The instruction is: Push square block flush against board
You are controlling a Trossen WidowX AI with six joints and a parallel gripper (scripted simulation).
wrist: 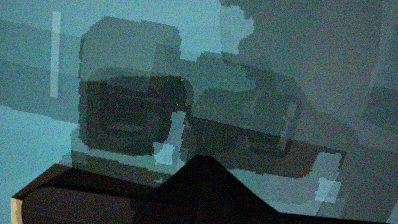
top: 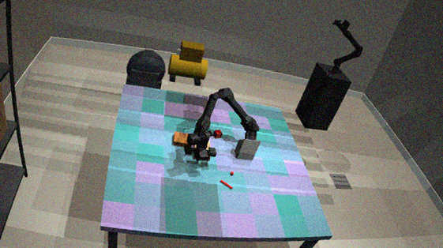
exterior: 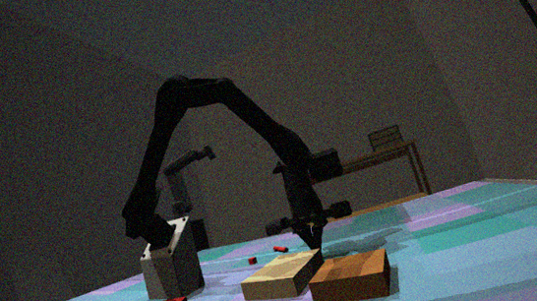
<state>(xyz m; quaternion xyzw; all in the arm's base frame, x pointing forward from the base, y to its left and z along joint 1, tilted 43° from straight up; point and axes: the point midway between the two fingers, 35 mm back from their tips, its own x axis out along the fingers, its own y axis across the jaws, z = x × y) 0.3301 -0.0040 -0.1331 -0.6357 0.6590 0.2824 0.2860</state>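
Two flat wooden pieces, a pale tan board point(exterior: 281, 273) and an orange-brown square block point(exterior: 351, 276), lay side by side; the tool point(exterior: 315, 240) was closed tight, holding nothing.

pale tan rectangular wooden board point(exterior: 282, 273): in the top view almost fully hidden under the arm; wrist view shows only a sliver at the left edge.
orange-brown square wooden block point(top: 181, 137): right part covered by the closed hand point(exterior: 315, 243).
contact between block and board: too dark to tell.
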